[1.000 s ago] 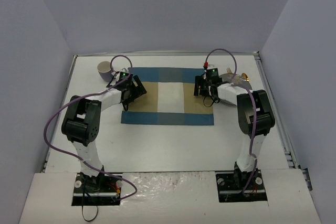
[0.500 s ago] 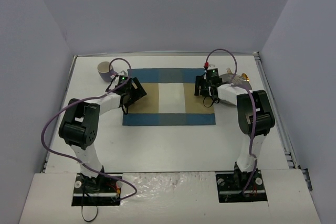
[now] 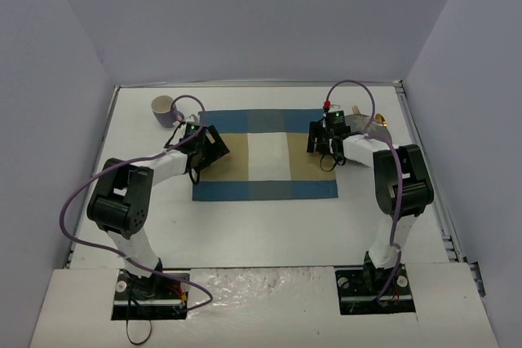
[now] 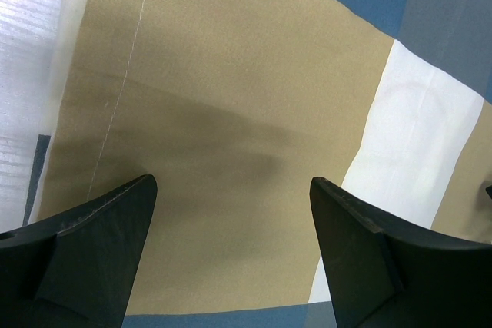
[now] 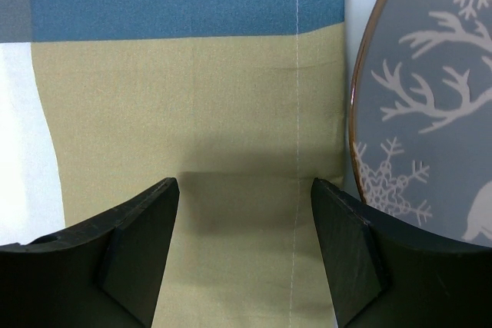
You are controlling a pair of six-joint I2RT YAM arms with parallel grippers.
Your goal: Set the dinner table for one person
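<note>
White surface point(image 3: 261, 218) filling the floor between lilac walls point(image 3: 65, 30), with a checked placemat point(image 3: 265, 155) flat at its middle.
The left fingers point(image 3: 214, 146) and right fingers point(image 3: 320, 138) press spread on the mat's tan ends and slide it, so laying it looks unfinished. Next, I judge, comes the patterned plate point(image 5: 430, 97) just beside the mat's right edge; its low rim may resist gripping. A cup point(image 3: 163, 107) waits upper left, clear of the path.

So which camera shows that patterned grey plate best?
The right wrist view: the plate is close, its white antlers, snowflakes and coppery rim clear. The top view shows it partly covered by the right arm. The left wrist view misses it.
</note>
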